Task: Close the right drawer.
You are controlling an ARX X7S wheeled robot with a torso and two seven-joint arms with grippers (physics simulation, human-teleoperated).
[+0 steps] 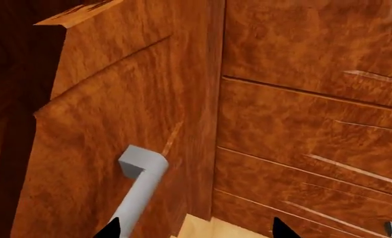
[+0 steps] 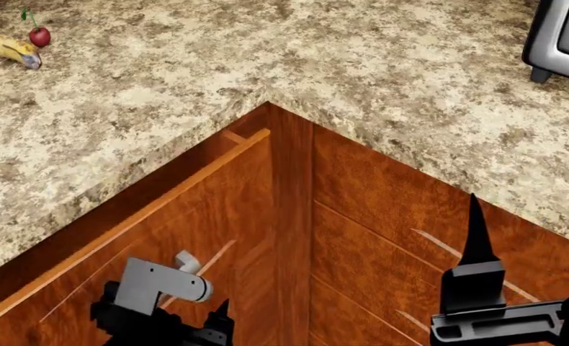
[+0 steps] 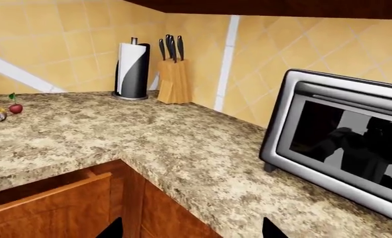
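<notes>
Speckled granite counter [image 2: 381,65] wraps around an inside corner, with reddish-brown cabinets below it. On the counter lie a banana [image 2: 6,49] and a cherry [image 2: 39,35] at the far left, and a silver oven [image 3: 342,144] stands at the right; a paper towel roll [image 3: 132,70] and a knife block [image 3: 173,74] stand near the tiled wall. Left of the corner, the drawer [image 2: 184,216] stands pulled out a little from under the counter, its top edge showing a dark gap behind. Its silver handle [image 1: 142,186] is on the front panel. The left gripper [image 1: 192,229] is just in front of this handle, fingertips spread, one tip beside the bar. The right gripper [image 3: 190,229] hovers apart from the drawer, in front of the stacked fronts [image 1: 315,148] right of the corner, fingertips also spread and holding nothing.
</notes>
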